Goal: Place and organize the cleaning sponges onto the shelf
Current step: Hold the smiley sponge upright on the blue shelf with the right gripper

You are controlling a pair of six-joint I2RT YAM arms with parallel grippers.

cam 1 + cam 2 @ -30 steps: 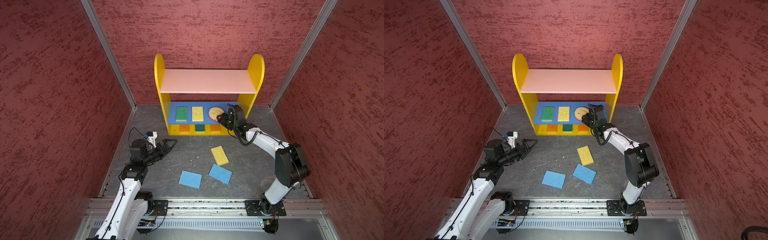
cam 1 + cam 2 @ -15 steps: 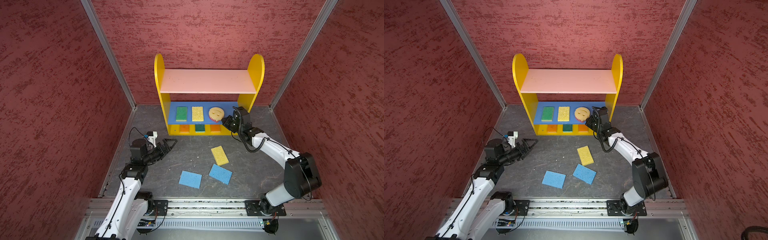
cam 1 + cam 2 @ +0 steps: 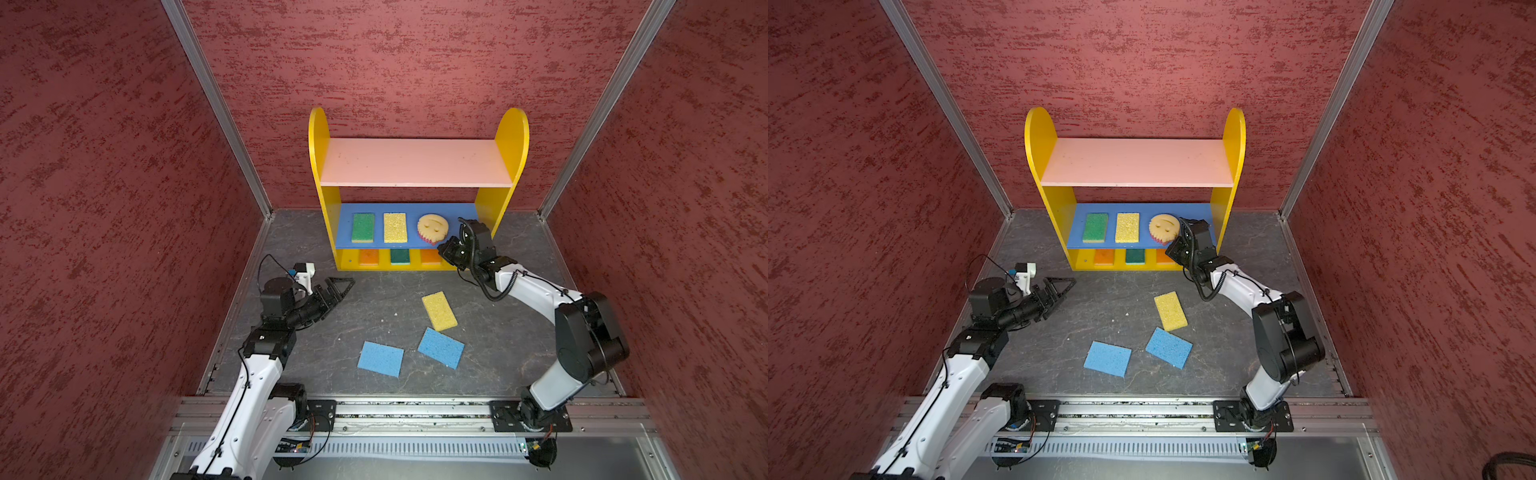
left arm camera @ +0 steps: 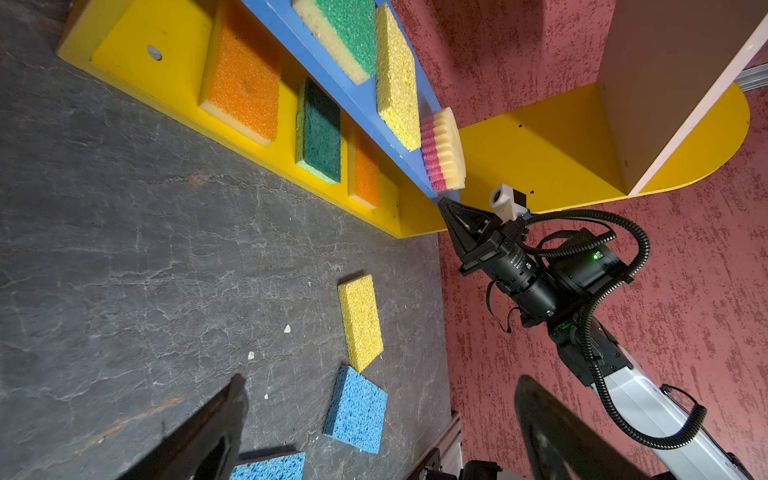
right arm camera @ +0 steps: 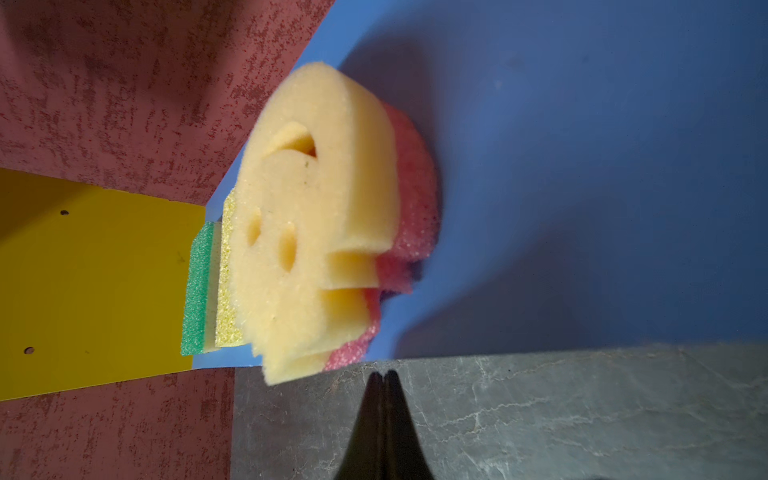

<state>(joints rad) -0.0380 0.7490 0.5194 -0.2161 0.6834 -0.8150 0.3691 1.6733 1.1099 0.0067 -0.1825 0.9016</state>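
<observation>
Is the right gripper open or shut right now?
Shut, holding nothing: in the right wrist view the right gripper shows black tips pressed together, near the round yellow smiley-face sponge on the blue middle board.

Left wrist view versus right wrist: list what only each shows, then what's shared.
Left wrist only: two orange sponges and a dark green sponge on the bottom board; a yellow sponge and two blue sponges on the floor. Right wrist only: the round sponge's face. Both: shut right gripper; the round sponge, green sponge and shelved yellow sponge on the blue board.
</observation>
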